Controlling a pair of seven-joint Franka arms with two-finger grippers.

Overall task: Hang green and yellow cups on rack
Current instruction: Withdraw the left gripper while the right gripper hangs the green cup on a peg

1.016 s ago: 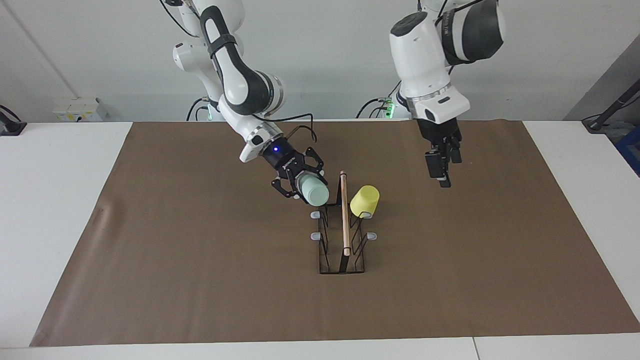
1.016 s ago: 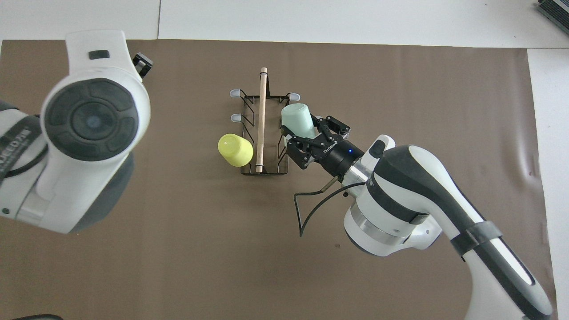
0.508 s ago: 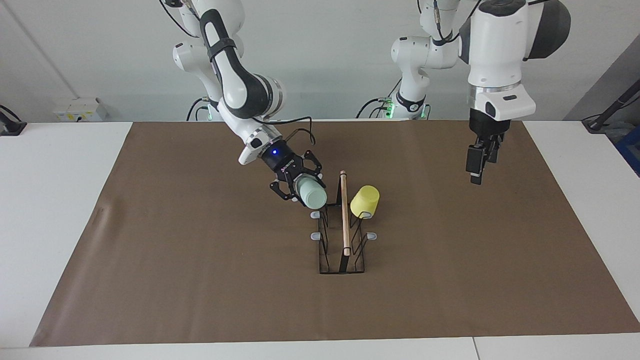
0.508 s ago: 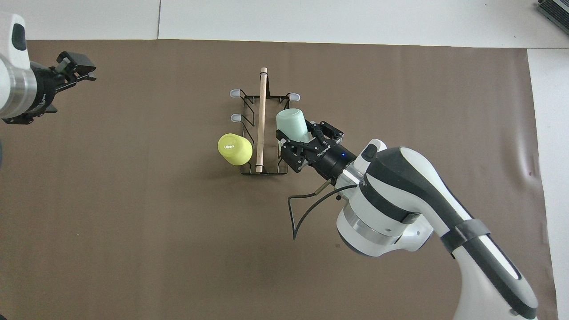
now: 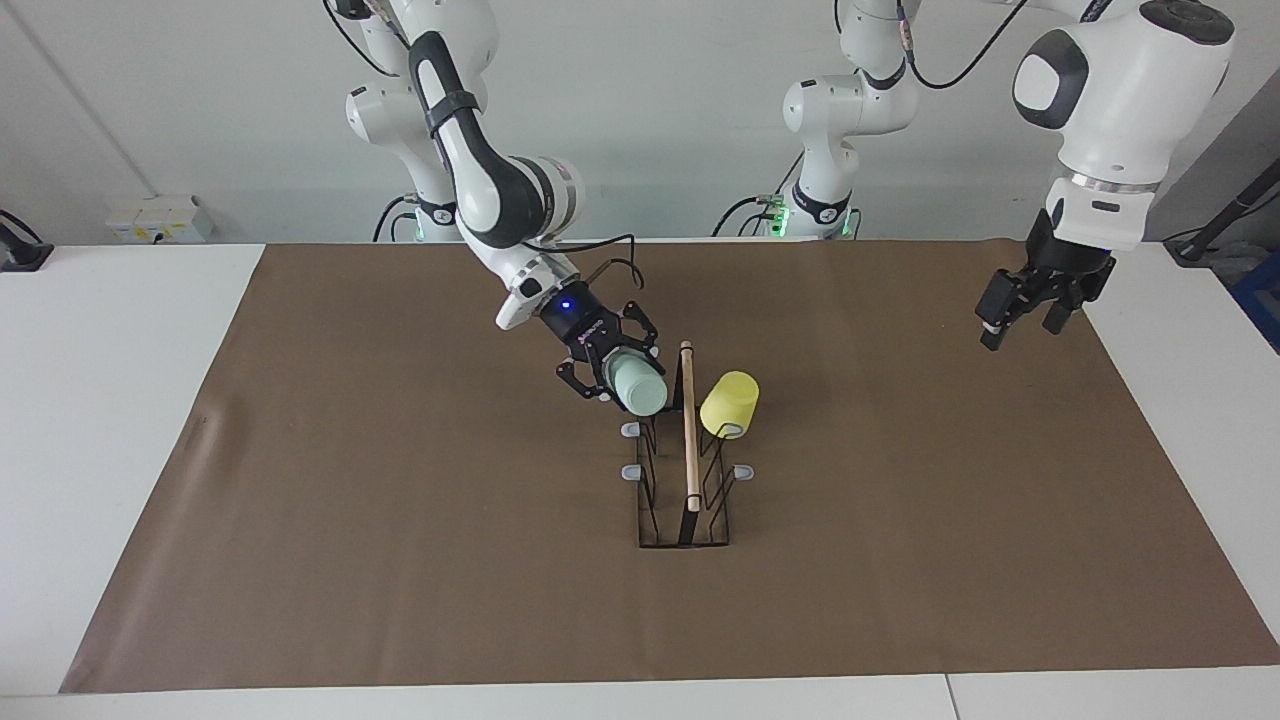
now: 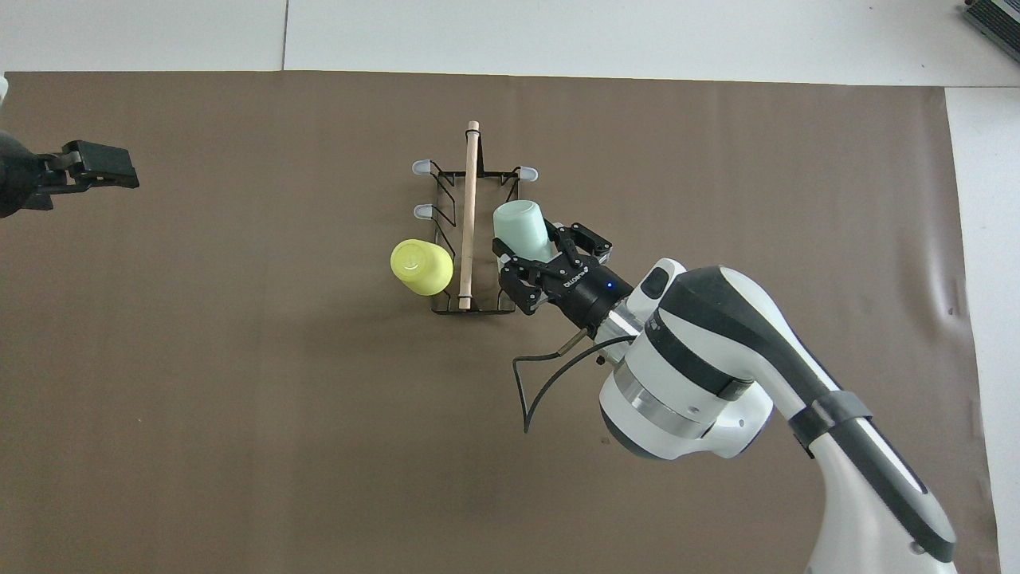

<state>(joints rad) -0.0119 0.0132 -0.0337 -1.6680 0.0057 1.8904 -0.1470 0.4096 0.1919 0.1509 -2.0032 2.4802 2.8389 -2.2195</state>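
Over the rack's [image 5: 686, 470] right-arm side, the green cup [image 5: 639, 386] is held tilted in the right gripper [image 5: 612, 372], fingers clamped on its wall. Its long axis is seen slanting down toward the wooden rod [image 5: 688, 425], just beside it. The nearest prong on that side appears to lie directly beneath the cup; seating is judged not yet done. The yellow cup [image 5: 730, 403] is hung on a prong on the rod's left-arm side. The left gripper [image 5: 1020, 315] is spread open, empty, waiting over the mat's left-arm end.

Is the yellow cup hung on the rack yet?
Yes. The yellow cup sits tilted, mouth down, over a prong of the rack, with no gripper touching it.
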